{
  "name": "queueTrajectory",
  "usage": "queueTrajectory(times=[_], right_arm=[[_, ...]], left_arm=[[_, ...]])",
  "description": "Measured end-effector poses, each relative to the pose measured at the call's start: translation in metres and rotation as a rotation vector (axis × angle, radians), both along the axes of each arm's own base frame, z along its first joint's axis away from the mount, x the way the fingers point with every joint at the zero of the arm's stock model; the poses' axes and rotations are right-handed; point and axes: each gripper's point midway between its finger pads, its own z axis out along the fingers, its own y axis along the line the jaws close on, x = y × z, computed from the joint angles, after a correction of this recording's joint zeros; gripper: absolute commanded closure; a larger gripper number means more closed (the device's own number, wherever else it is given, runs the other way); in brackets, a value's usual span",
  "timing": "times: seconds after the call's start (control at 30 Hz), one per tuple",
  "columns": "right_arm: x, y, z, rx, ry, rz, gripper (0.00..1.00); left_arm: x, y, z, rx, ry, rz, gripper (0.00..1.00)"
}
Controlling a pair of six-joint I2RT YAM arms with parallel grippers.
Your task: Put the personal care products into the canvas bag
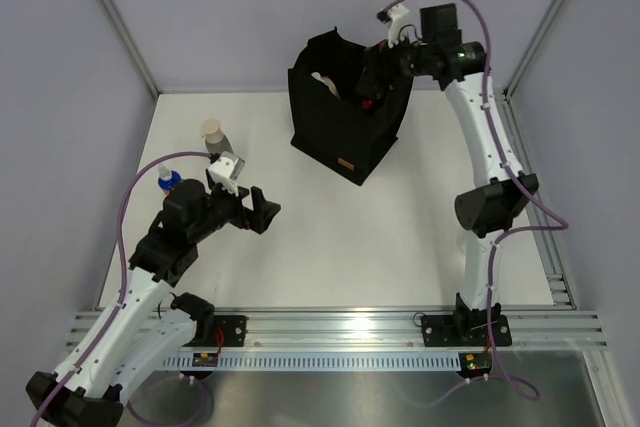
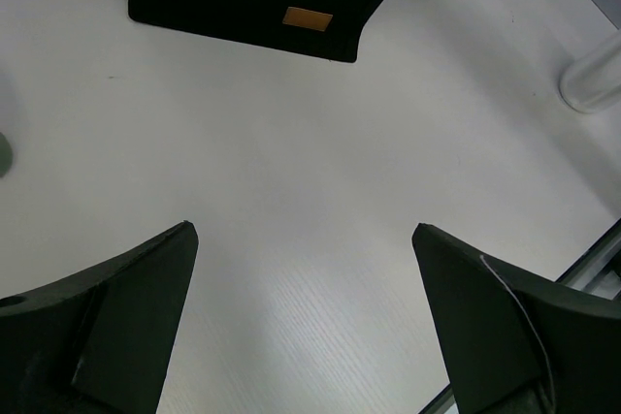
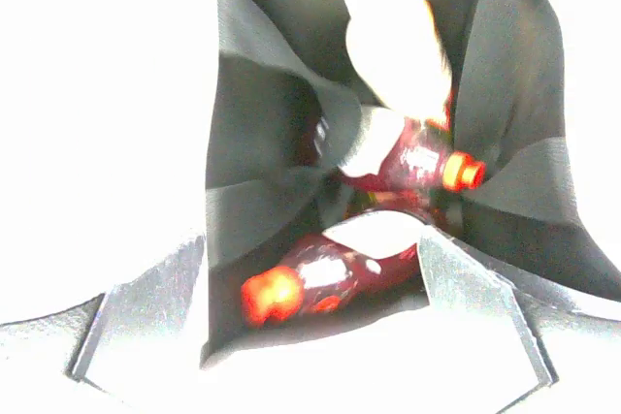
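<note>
The black canvas bag (image 1: 335, 132) stands upright at the back of the table, its tan label (image 2: 308, 17) facing front. My right gripper (image 1: 374, 87) hangs over the bag's open mouth with its jaws wide apart. In the right wrist view a red bottle (image 3: 320, 276) lies blurred below and between the fingertips (image 3: 179, 288), inside the bag. A maroon bottle (image 3: 412, 157) and a beige bottle (image 3: 398, 41) lie deeper in. A grey bottle with a beige cap (image 1: 212, 135) and a blue-capped bottle (image 1: 168, 182) stand at the left. My left gripper (image 1: 262, 211) is open and empty above the table.
The blue-capped bottle is partly hidden behind my left wrist. A white rounded part (image 2: 592, 79) shows at the right edge of the left wrist view. Grey walls close the back and sides, and a metal rail (image 1: 330, 327) runs along the near edge.
</note>
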Motion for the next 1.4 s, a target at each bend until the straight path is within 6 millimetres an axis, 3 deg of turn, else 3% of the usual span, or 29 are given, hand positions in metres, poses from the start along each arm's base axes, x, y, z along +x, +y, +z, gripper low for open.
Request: queueTrajectory(times=[0.13, 0.2, 0.3, 0.4, 0.53, 0.67, 0.73, 0.8, 1.0, 1.2, 1.4], right_arm=[[-0.037, -0.024, 0.082, 0.143, -0.134, 0.049, 0.01], [-0.059, -0.034, 0.111, 0.192, -0.187, 0.076, 0.00], [-0.102, -0.044, 0.127, 0.234, -0.212, 0.120, 0.01], [-0.144, -0.046, 0.105, 0.241, -0.172, 0.160, 0.01], [-0.192, -0.052, 0.046, 0.233, -0.077, 0.201, 0.00], [-0.224, -0.059, 0.002, 0.243, -0.032, 0.221, 0.00], [-0.239, -0.062, -0.011, 0.240, -0.039, 0.230, 0.00], [-0.250, -0.063, -0.011, 0.233, -0.078, 0.247, 0.00], [-0.266, -0.065, -0.004, 0.246, -0.205, 0.289, 0.01], [-0.255, -0.080, -0.021, 0.269, -0.189, 0.241, 0.01], [-0.252, -0.080, -0.025, 0.283, -0.172, 0.248, 0.01]], left_arm=[[0.003, 0.003, 0.000, 0.007, -0.002, 0.025, 0.01], [0.006, 0.008, -0.001, 0.009, 0.000, 0.061, 0.01], [0.016, 0.022, -0.005, 0.008, 0.019, 0.182, 0.01], [0.027, 0.042, -0.010, -0.007, 0.052, 0.352, 0.01], [0.040, 0.069, -0.020, -0.026, 0.123, 0.592, 0.01], [0.058, 0.083, -0.028, -0.023, 0.159, 0.755, 0.01], [0.073, 0.088, -0.030, 0.004, 0.178, 0.825, 0.01], [0.095, 0.092, -0.031, 0.029, 0.192, 0.883, 0.01], [0.146, 0.122, -0.055, 0.109, 0.257, 1.020, 0.01], [0.179, 0.152, -0.095, 0.176, 0.347, 1.079, 0.01], [0.209, 0.147, -0.105, 0.194, 0.342, 1.038, 0.01]])
